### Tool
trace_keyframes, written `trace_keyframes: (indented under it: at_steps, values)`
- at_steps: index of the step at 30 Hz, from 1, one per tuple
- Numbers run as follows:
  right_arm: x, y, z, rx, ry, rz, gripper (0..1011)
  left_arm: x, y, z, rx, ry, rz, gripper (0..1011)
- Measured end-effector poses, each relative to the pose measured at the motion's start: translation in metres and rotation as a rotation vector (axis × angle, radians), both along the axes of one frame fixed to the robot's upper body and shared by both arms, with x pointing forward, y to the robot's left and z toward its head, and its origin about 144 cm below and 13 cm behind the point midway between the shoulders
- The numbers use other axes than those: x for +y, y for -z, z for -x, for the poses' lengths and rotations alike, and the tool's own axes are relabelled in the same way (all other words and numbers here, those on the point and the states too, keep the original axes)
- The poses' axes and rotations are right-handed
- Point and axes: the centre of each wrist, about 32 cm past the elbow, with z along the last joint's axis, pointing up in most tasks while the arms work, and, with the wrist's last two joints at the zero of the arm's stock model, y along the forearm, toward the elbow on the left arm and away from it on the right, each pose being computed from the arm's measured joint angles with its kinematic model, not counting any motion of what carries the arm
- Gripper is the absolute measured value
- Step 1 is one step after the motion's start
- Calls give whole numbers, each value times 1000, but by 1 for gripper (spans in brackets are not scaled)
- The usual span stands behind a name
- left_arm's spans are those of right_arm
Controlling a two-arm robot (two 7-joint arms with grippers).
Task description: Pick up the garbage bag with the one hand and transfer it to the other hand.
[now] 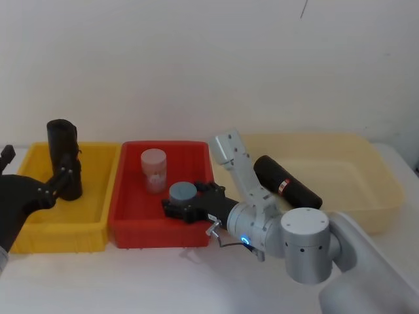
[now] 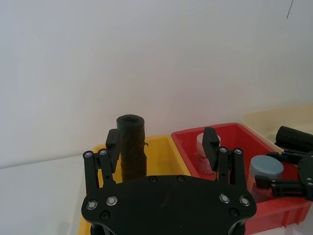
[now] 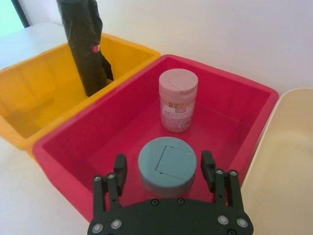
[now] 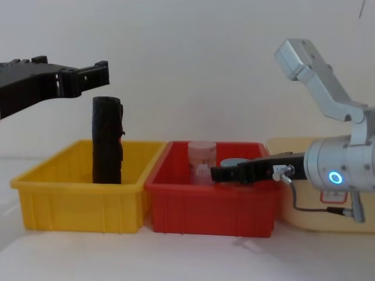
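- Black and tightly rolled, the garbage bag (image 1: 288, 182) lies on its side in the beige bin (image 1: 340, 140), right of centre in the head view, slanting down towards the lower right. We see a small red label on it.
- No pincer touches it.
- We find the right pincer (image 3: 164, 160) over the red bin (image 1: 157, 232), in the middle of the head view. Its silver wrist carries a lit ring. Its fingers (image 3: 120, 169) are spread wide, one on each side of a grey-lidded jar (image 3: 167, 164) — we cannot tell whether they touch it.
- A pink-capped jar (image 1: 154, 170) stands upright in the same red bin, just behind the grey one.
- We see the left pincer (image 2: 162, 134) at the upper left of the chest view, reaching in above the yellow bin (image 1: 59, 229). Its fingers are apart and grip nothing.
- A second black roll (image 4: 107, 140) stands upright in the yellow bin, a loose flap at its side. In the chest view the left pincer sits higher than the top of this roll — the two are apart.
- All three bins sit side by side on the white worktop (image 1: 98, 281): yellow at the left, red in the middle, beige at the right.
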Motion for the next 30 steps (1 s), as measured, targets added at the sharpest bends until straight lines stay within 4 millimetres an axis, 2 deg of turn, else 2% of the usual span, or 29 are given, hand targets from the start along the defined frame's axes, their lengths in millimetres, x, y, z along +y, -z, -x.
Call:
trace_keyframes:
  at_steps: [3, 7, 8, 12, 22, 30]
  values:
    - [1, 0, -1, 1, 7, 1, 907, 0, 0, 0, 0, 0, 0, 1001]
    - [1, 0, -2, 0, 20, 1, 764, 0, 0, 0, 0, 0, 0, 1001]
    - [1, 0, -2, 0, 22, 2, 764, 0, 0, 0, 0, 0, 0, 1002]
    - [2, 0, -3, -2, 32, 2, 652, 0, 0, 0, 0, 0, 0, 1001]
    - [-2, -4, -5, -18, 61, -13, 647, 0, 0, 0, 0, 0, 0, 1001]
    - [-13, -23, -8, -61, 100, -83, 647, 0, 0, 0, 0, 0, 0, 1001]
